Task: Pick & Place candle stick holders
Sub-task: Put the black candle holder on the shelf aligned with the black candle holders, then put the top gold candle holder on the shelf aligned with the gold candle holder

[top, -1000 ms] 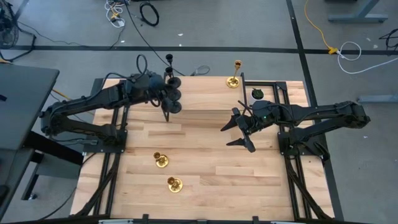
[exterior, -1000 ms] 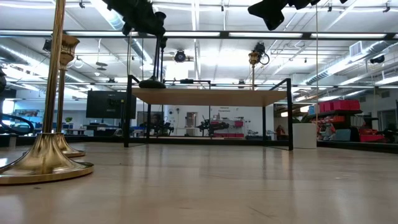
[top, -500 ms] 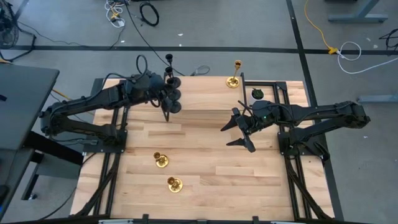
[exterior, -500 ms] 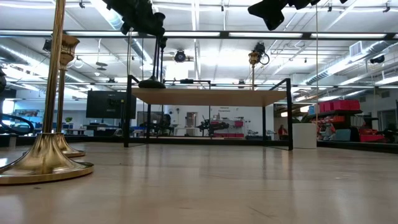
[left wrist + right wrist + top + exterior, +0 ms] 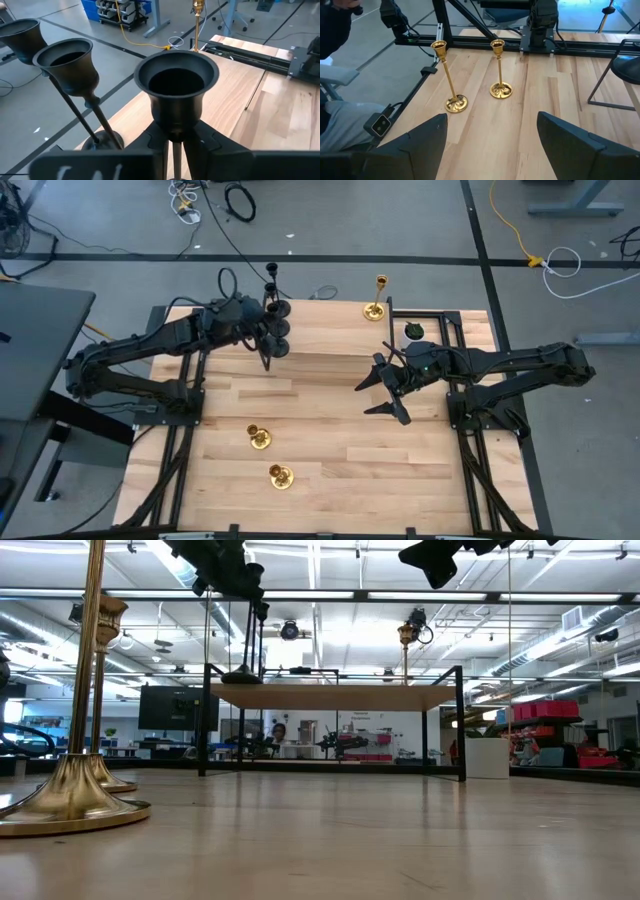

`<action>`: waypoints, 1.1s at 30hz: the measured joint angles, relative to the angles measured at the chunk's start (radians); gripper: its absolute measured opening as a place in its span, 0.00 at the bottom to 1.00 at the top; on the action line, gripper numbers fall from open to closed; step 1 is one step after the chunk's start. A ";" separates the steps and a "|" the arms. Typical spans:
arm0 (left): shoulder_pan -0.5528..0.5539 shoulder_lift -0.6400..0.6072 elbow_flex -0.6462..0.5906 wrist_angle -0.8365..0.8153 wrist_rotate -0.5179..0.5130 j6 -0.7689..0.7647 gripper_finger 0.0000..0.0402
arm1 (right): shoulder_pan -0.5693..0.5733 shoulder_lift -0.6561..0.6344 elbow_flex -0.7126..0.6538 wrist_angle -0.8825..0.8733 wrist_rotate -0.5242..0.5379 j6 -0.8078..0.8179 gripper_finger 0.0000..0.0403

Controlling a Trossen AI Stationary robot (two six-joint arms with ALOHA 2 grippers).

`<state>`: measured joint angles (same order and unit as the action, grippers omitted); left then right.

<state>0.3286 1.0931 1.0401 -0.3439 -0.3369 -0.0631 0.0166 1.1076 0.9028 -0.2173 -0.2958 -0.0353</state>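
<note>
My left gripper (image 5: 270,332) is over the raised wooden shelf (image 5: 330,330) at the table's far side, shut on a matte black candle stick holder (image 5: 176,85). Two more black holders (image 5: 70,65) (image 5: 22,37) stand close beside it at the shelf's far left; both show in the high view (image 5: 271,276). A gold holder (image 5: 377,298) stands on the shelf's far edge. Two gold holders (image 5: 259,437) (image 5: 280,475) stand on their bases on the table, near left. My right gripper (image 5: 385,388) hangs open and empty above the table's middle right. My left gripper pinches the black holder's thin stem (image 5: 174,146) just below the cup, between its two fingers. The fingers come from the table's left and lie across the stem. The holder stands upright, cup up; in the low view its base (image 5: 243,673) is at shelf level, touching or not I cannot tell.
A small white pot with a green plant (image 5: 414,332) sits at the shelf's right end. The shelf stands on thin black legs (image 5: 602,80). Bare wood lies in the table's middle and near right. A person (image 5: 335,30) is off the table's near side.
My left gripper has crept a little toward the table's far edge with the black holder, which stays upright. My right gripper has kept still.
</note>
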 joint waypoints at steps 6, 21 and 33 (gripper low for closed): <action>0.000 0.000 0.000 0.001 0.016 -0.003 0.11 | 0.000 0.000 0.000 0.000 0.000 0.000 0.75; 0.000 0.001 -0.003 -0.056 0.020 -0.027 0.21 | 0.000 0.000 0.000 0.000 0.000 0.002 0.75; -0.006 -0.009 -0.001 -0.046 0.045 -0.003 0.22 | 0.000 0.000 0.000 0.000 0.000 0.014 0.75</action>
<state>0.3224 1.0841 1.0393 -0.3896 -0.2916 -0.0660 0.0169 1.1076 0.9031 -0.2173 -0.2958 -0.0218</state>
